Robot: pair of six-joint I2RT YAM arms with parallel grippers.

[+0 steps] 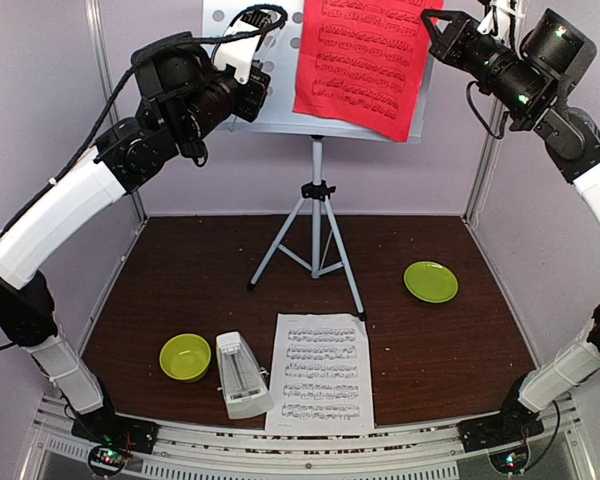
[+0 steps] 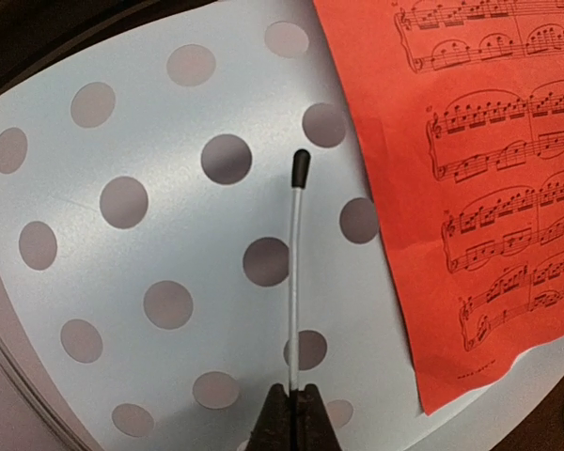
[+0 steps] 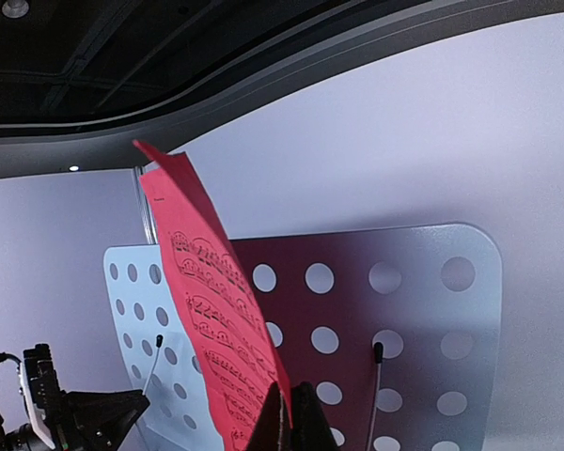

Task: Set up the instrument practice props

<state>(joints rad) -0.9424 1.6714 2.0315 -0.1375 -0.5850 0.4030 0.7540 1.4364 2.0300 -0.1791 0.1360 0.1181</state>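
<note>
The music stand [image 1: 276,118] stands at the back of the table [image 1: 180,270] on its tripod [image 1: 317,235], with its holed desk facing the arms. The red sheet [image 1: 365,60] hangs over the right half of the desk, a little askew, and its lower edge ends about at the desk's bottom lip. The right gripper [image 1: 430,20] is closed on the sheet's right edge. In the right wrist view the paper runs down at a slant between the closed fingers [image 3: 303,413] and bows away from the desk at the top.

The left gripper [image 2: 296,399] is pinched tight on a thin wire clip [image 2: 296,272] with a black tip. The clip lies against the bare left half of the desk, just beside the red sheet's edge but not on it. From above, the left arm crosses in front of the desk's left side and hides part of it.

The white sheet [image 1: 322,372] lies flat at the table's near edge, and its far right corner is close to one tripod foot. The metronome [image 1: 242,375] stands just left of it, with a green bowl [image 1: 185,357] beside that. A green plate [image 1: 431,281] sits well apart on the right.
</note>
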